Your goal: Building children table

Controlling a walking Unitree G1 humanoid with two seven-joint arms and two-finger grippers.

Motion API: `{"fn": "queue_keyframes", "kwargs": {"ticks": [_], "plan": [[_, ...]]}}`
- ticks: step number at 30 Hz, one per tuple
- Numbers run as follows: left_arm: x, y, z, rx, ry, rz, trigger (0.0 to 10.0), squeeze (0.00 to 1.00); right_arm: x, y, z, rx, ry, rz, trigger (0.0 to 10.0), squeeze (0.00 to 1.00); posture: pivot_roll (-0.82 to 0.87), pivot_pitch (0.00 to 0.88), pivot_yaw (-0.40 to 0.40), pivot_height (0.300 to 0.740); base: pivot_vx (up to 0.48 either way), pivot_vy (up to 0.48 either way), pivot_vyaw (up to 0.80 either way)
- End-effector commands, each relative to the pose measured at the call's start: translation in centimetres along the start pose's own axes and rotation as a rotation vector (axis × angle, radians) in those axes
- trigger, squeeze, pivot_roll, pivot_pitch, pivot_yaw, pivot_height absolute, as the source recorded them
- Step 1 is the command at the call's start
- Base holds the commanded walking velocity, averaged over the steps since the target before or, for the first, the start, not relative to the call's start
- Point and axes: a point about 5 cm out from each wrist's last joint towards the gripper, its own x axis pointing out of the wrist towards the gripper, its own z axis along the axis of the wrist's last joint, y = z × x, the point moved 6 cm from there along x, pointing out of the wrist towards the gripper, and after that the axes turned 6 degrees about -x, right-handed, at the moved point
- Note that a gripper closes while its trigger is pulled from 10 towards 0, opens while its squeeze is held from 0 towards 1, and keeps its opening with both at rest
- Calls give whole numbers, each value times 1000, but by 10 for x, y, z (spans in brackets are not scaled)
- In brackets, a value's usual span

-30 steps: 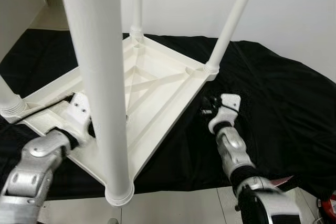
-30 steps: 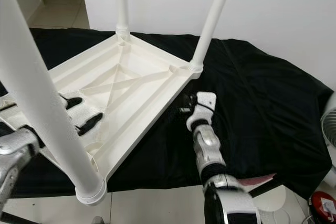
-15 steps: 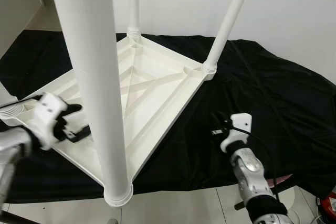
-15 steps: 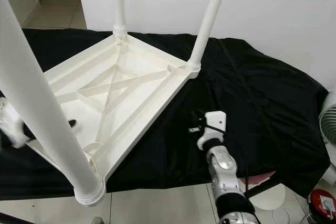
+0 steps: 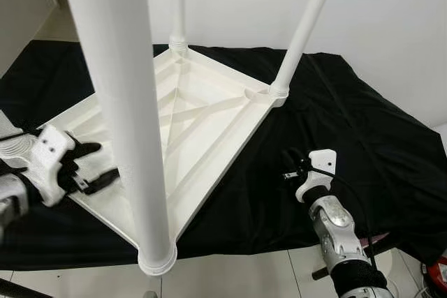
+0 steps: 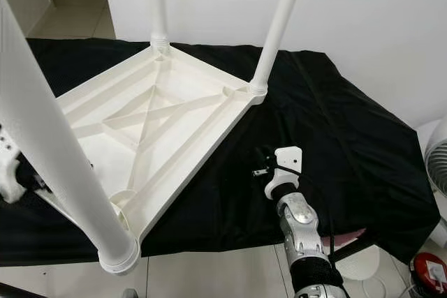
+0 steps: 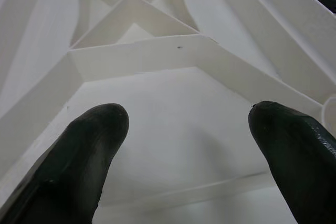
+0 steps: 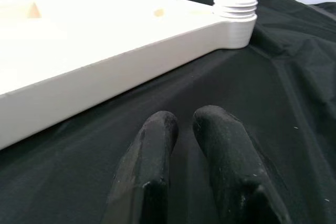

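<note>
Black cloth (image 5: 363, 137) covers the work surface, with a white wall behind and pale floor tiles along the near edge. Over this cloth hovers the right gripper (image 8: 186, 129), its two black fingers pressed nearly together and holding nothing — the cloth lies just under the tips. Ahead of it and to its left runs the white rim of the upside-down children's table (image 6: 140, 113), apart from the fingers, with a screwed-in leg (image 6: 278, 22) rising from the corner beyond. The left gripper (image 7: 189, 129) sits over the table's near-left part, fingers spread wide and empty, aimed into the ribbed underside where the crossed stiffening ribs (image 7: 131, 11) meet just ahead. To its right stands the nearest leg (image 5: 129, 116) — thick and upright. A further leg (image 5: 177, 5) rises at the far corner.
</note>
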Motion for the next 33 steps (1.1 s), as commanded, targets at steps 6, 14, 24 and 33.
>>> {"fn": "queue_keyframes", "kwargs": {"ticks": [6, 14, 24, 33], "plan": [[-4, -45, -9, 48, 84, -355, 10000, 0, -2, -3, -2, -12, 15, 8, 10000, 0, 129, 52, -73, 740, 0, 0, 0], [-15, -45, -13, 48, 133, -373, 10000, 0, -6, -8, -5, -28, 32, 3, 10000, 0, 128, 45, -68, 740, 0, 0, 0], [-25, -64, -18, 42, 160, -450, 10000, 0, -5, -6, -6, -35, 36, 15, 10000, 0, 141, 55, -78, 740, 0, 0, 0], [-12, -69, -36, 120, 233, -431, 10000, 0, -1, -8, -2, -49, 29, 24, 10000, 0, 141, 62, -87, 740, 0, 0, 0]]}}
